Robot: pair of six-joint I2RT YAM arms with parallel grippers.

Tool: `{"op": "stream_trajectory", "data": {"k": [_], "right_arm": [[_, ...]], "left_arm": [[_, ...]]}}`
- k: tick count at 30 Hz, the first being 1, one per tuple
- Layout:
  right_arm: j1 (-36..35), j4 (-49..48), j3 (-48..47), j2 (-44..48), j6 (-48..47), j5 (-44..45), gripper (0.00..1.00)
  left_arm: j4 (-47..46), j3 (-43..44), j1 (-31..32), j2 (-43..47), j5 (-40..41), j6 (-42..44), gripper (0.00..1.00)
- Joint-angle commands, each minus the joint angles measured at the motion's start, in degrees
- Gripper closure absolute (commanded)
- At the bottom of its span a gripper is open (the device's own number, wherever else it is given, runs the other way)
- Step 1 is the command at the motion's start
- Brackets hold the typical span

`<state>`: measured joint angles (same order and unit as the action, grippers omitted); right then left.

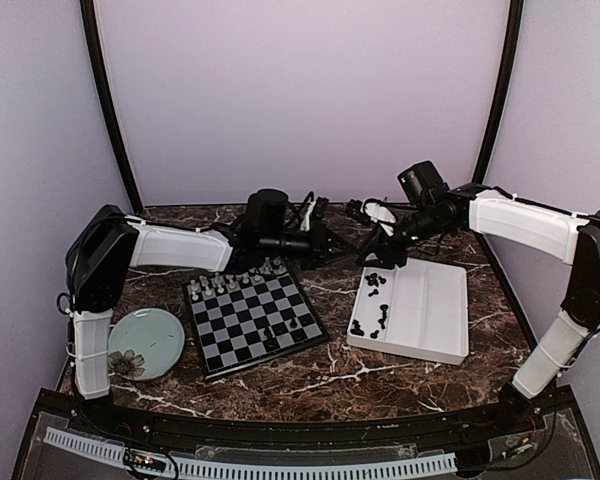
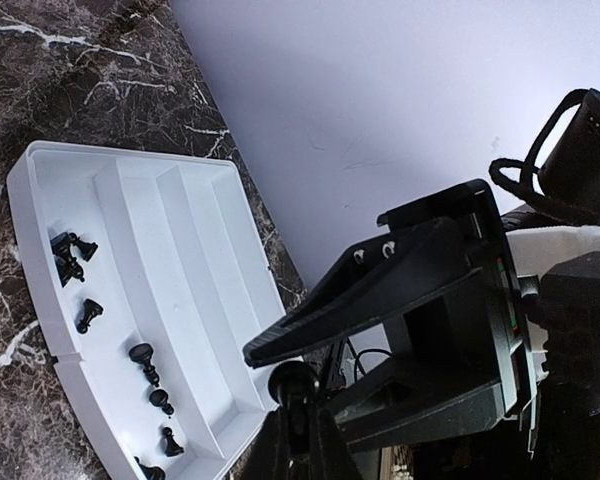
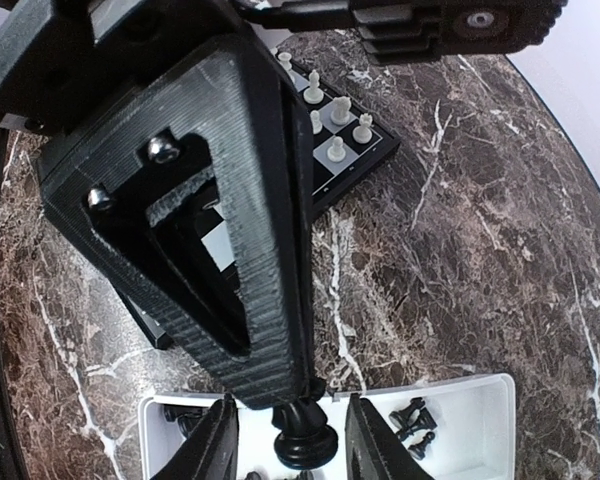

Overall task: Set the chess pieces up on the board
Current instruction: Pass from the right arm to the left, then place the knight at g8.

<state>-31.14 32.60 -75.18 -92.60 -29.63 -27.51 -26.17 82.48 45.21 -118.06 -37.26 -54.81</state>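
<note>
A plate (image 1: 145, 343) lies at the left of the desk (image 1: 310, 385), just beside the board (image 1: 253, 320). The board sits a little skewed, left of the desk's middle. White pieces (image 1: 238, 282) stand along its far rows, and a few black pieces (image 1: 280, 330) stand on squares towards its near right corner.

Beyond the board's far right corner, the left arm reaches across towards the right arm, and the two meet in the air between board and tray. The left claw (image 2: 300, 425) is pinched nearly closed, its fingertips gripping a single black piece, the held piece (image 3: 305, 445), by its upper part. That piece sticks out base-first towards the right claw, over the far left corner of the tray (image 1: 430, 310), clear of the desk.

The right claw (image 3: 292, 440) comes in from the other side. Its two fingers stand apart, one on each side of the held piece. A narrow gap shows at either side in the right wrist view, so they straddle it without clamping.

The tray lies right of the board and apart from it. More loose black pieces, the tray pieces (image 1: 373, 300), are scattered along its leftmost compartment, some lying on their sides.
</note>
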Motion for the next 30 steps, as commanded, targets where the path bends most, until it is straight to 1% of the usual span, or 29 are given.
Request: {"op": "stream_trajectory", "data": {"k": [1,2,3,4,5,6,7,8,9,10,11,12,13,15,18,20,21,24,27,30], "right_arm": [[1.05,4.42,-0.25,1.35,-2.65,-3.83,0.56],[1.79,5.5,0.41,1.73,-3.27,-5.05,0.54],[2.57,6.22,1.32,2.3,-3.75,-6.71,0.53],[3.55,6.7,2.7,2.75,-4.08,-8.07,0.52],[4.44,6.84,3.73,3.1,-4.28,-9.1,0.52],[5.2,6.75,4.85,3.36,-4.3,-9.6,0.51],[5.69,6.32,5.9,3.53,-4.25,-9.51,0.5],[6.0,5.86,6.86,3.6,-4.17,-8.97,0.5],[6.14,5.03,7.74,3.65,-4.2,-8.12,0.49],[6.25,4.6,8.37,3.58,-4.1,-7.4,0.49],[6.32,3.53,8.98,3.5,-3.68,-6.81,0.49],[6.36,2.81,9.41,3.29,-3.24,-6.24,0.49],[6.37,2.35,9.59,3.05,-2.76,-6.03,0.48],[6.42,1.77,9.65,2.42,-2.17,-5.96,0.48],[6.44,1.36,9.55,1.56,-1.77,-5.99,0.48],[6.44,1.52,9.08,0.87,-1.76,-5.91,0.47],[6.44,1.61,8.8,0.66,-1.76,-5.93,0.47],[6.4,2.0,8.19,0.11,-1.88,-6.14,0.47],[6.35,2.38,7.94,-0.24,-1.97,-6.47,0.46],[6.35,2.3,8.33,-0.05,-2.19,-6.68,0.46]], "left_arm": [[3.84,-1.93,-1.47,5.82,-0.41,4.86,1.0],[5.74,-2.86,-1.93,6.96,0.79,6.5,1.0],[10.72,-3.16,-2.04,9.54,1.66,10.32,1.0],[13.7,-3.34,-2.12,10.71,3.59,12.39,1.0],[19.3,-3.32,-2.13,13.11,5.29,16.82,1.0],[22.25,-3.29,-2.19,14.35,6.2,18.72,1.0],[28.51,-3.29,-2.21,16.55,8.05,22.65,1.0],[31.56,-3.35,-2.18,17.69,9.12,24.62,1.0],[37.61,-3.45,-2.21,19.97,11.43,27.97,1.0],[40.5,-3.83,-2.23,21.03,12.7,29.61,1.0],[46.19,-4.13,-2.23,23.31,15.41,32.4,1.0],[48.79,-4.91,-2.23,24.37,16.62,33.58,1.0],[54.29,-5.28,-2.1,26.52,18.96,35.5,1.0],[61.31,-7.49,-2.05,29.69,22.1,37.54,1.0],[67.98,-10.63,-1.61,33.59,24.32,39.42,1.0],[72.85,-13.05,-0.52,35.89,25.86,40.16,1.0],[73.86,-14.36,0.88,36.15,26.42,40.36,1.0],[77.6,-16.47,4.55,35.5,30.8,40.37,1.0],[79.47,-18.63,8.74,33.74,34.03,39.57,1.0],[79.85,-20.06,10.54,32.19,38.12,38.26,1.0]]}}
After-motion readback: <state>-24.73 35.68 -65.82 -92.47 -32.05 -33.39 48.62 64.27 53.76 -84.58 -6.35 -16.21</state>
